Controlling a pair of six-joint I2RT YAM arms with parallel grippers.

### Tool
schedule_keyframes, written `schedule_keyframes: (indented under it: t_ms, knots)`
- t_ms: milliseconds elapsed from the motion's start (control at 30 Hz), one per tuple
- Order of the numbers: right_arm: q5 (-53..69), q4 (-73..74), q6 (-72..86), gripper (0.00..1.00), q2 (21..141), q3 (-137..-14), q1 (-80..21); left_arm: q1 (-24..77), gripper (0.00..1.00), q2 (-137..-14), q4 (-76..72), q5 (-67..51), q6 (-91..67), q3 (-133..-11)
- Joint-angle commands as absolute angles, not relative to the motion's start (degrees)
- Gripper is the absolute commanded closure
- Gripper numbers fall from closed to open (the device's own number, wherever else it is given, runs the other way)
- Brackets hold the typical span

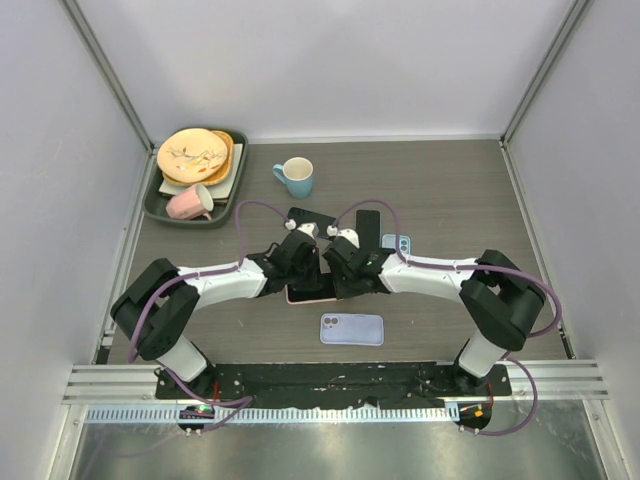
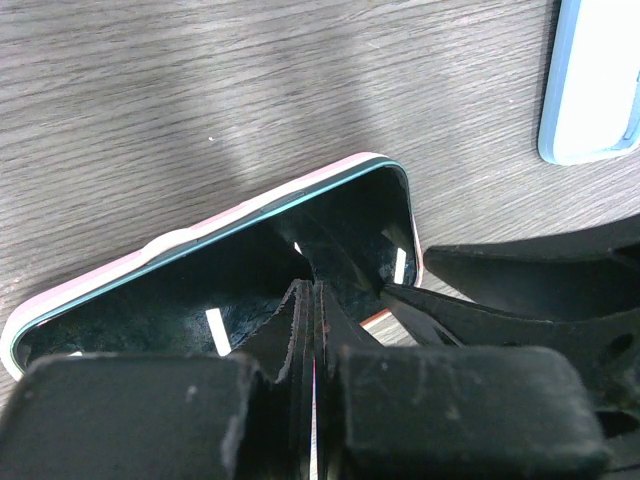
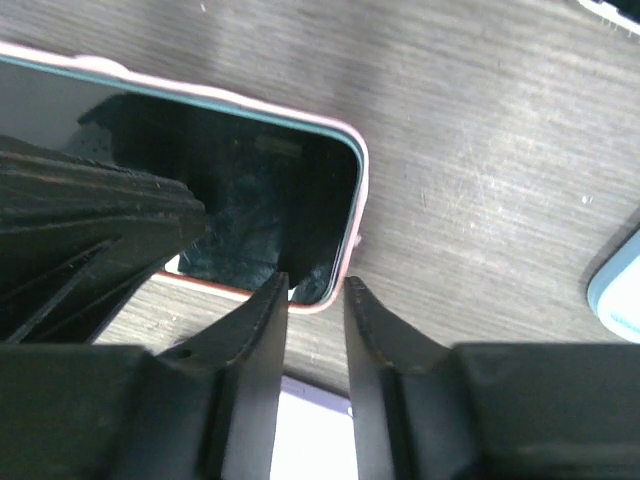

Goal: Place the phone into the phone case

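- Left gripper (image 2: pixel 314 300) fills the bottom of its own wrist view: its two fingers are pressed flat together with no gap, holding nothing, and the tips are down on the dark glass.
- Right gripper (image 3: pixel 315 292) has its fingers a narrow slit apart, the tips over the phone's near corner. Whether they pinch the pink rim there cannot be told.
- The phone (image 3: pixel 250 180) lies flat and face up on the wood-grain table (image 2: pixel 200 100), at the middle of the top view, where the two arms meet.
- Its screen is black and glossy, mirroring the fingers above it. A thin teal edge runs round the glass.
- The phone case (image 2: pixel 250 208) is pale pink and wraps outside that teal edge along every side and rounded corner in view. A small raised tab shows on one long side.
- A lavender case (image 1: pixel 352 329) lies just on the near side of the phone, apart from it.
- A light blue case (image 2: pixel 590 80) lies farther off, on the right arm's side.
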State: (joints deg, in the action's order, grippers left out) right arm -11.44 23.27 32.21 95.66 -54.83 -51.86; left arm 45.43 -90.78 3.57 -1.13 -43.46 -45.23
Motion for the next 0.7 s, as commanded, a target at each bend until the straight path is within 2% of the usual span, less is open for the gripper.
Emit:
schedule_keyframes:
  t_ms: [0, 67, 200, 300, 533, 667]
  knots:
    - [-15.2, 18.2, 30.4, 0.61, 96.2, -49.1, -50.1, 45.7, 1.00, -91.9, 6.9, 0.4, -42.4, -45.2]
    - [-11.4, 16.4, 30.4, 0.56, 92.6, -47.7, -47.8, 45.7, 1.00, -91.8, 7.1, 0.5, -42.3, -45.2]
    - [9.1, 7.9, 31.9, 0.54, 87.1, -43.3, -39.7, 45.8, 1.00, -91.9, 7.0, 0.4, -42.4, -45.2]
    - [19.6, 1.4, 33.7, 0.52, 84.7, -39.6, -33.3, 45.8, 1.00, -91.8, 6.9, 0.7, -42.5, -44.9]
    - [34.1, -7.5, 37.4, 0.53, 90.2, -38.1, -27.2, 45.9, 1.00, -92.2, 7.8, 0.4, -42.4, -46.1]
    - [37.4, -12.4, 39.1, 0.56, 95.1, -38.1, -26.6, 46.0, 1.00, -92.1, 8.2, 0.7, -42.3, -46.4]
